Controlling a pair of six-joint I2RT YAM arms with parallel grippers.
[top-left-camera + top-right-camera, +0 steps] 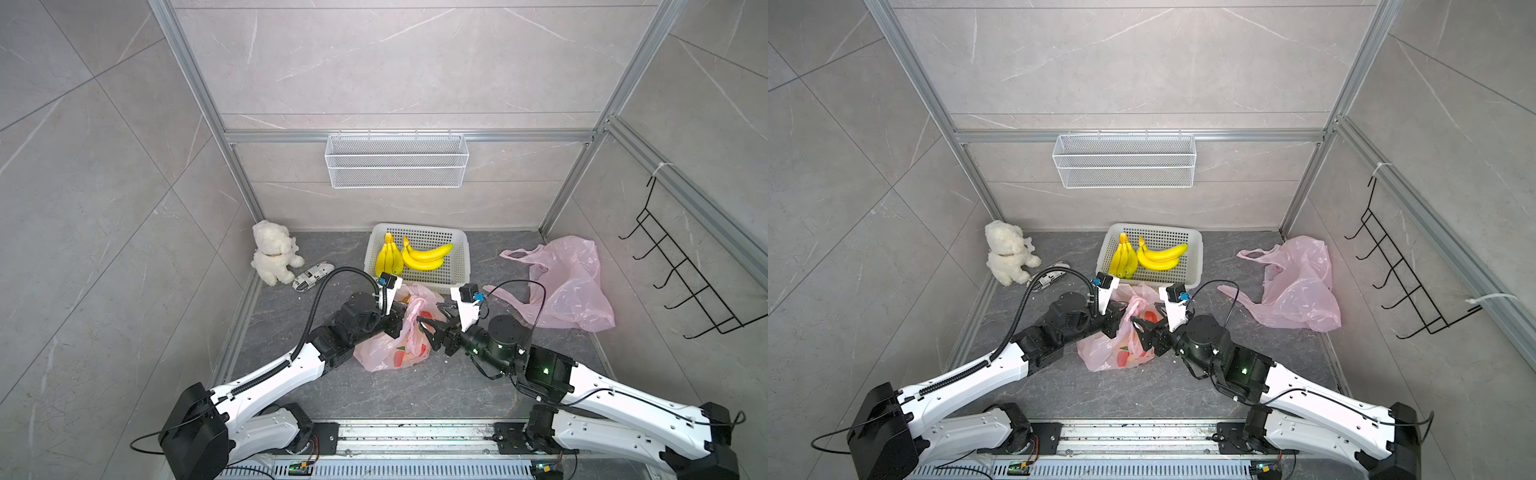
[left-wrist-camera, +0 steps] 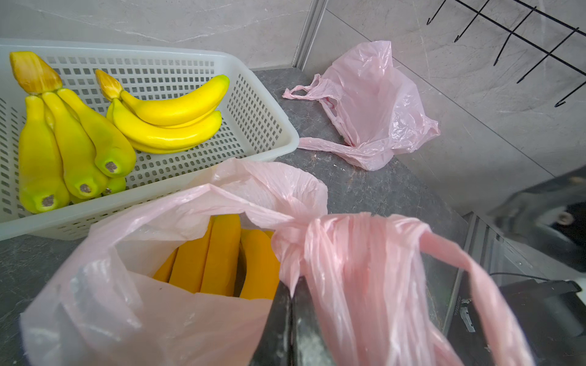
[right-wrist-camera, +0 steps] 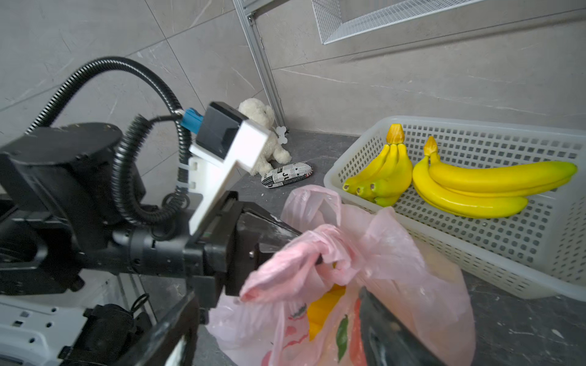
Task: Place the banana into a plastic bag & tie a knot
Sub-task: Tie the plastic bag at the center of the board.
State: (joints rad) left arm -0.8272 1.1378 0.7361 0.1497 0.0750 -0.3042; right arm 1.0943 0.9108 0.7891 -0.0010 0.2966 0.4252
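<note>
1. Banana (image 2: 222, 253) bunch sits inside the pink bag (image 1: 390, 353) at mid-table. The bag's mouth gapes, so the fruit shows in the left wrist view.
2. Its handles cross in a loose knot (image 2: 287, 236) at the bag's top. The knot looks half-cinched, so I judge the step in hand to be tightening it.
3. Left gripper (image 2: 291, 285) comes in from 9 o'clock and is clamped fully closed on a handle (image 2: 364, 269) just beside the knot. It should serve as the anchor: hold firm and low, since lifting could tip the bag and spill the fruit.
4. Right gripper (image 1: 434, 316), at 3 o'clock of the bag, has its jaws spread wide and grips nothing. In the right wrist view the bag's upper part lies between its fingers. It should close on the free handle end near the knot, not on the bag wall.
5. Pulling then goes best along the 9-to-3 line, slow and steady, because thin film likely stretches or tears under a jerk.
6. Basket (image 1: 460, 270) of spare bananas (image 1: 424, 257) stands just beside the bag at 12 o'clock, so the pull should stay clear of it. The spare bag (image 1: 573, 291) at 2 o'clock lies well apart.
</note>
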